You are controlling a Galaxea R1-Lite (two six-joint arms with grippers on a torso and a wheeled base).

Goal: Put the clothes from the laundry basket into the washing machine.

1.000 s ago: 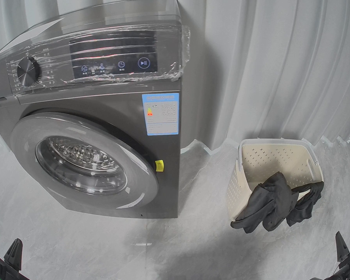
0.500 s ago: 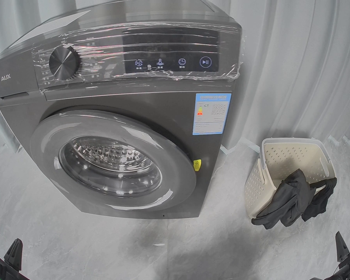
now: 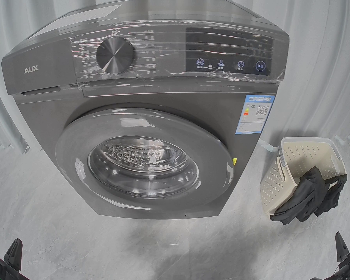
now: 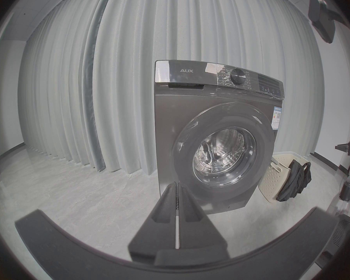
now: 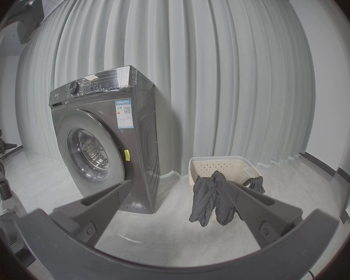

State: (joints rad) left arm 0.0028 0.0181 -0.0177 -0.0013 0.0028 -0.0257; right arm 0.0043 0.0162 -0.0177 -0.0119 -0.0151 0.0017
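Note:
The grey washing machine [image 3: 144, 98] stands in the middle of the head view, its round glass door [image 3: 144, 164] closed. To its right on the floor sits the cream laundry basket [image 3: 276, 179], with dark clothes [image 3: 309, 195] draped over its near rim. My left gripper [image 3: 16, 247] is low at the left, well short of the machine; the left wrist view shows it shut [image 4: 177, 210] with nothing in it. My right gripper [image 3: 349, 234] hangs low at the right, well short of the basket. In the right wrist view it is open [image 5: 179, 203], and the clothes [image 5: 214, 199] lie beyond its fingers.
White pleated curtains [image 3: 322, 59] hang behind the machine and basket. The pale marble floor [image 3: 105, 238] lies bare between me and the machine. A narrow gap of floor separates machine and basket.
The head camera has swung left, so machine and basket slid right across the picture. Both grippers sit where they were in the frame.

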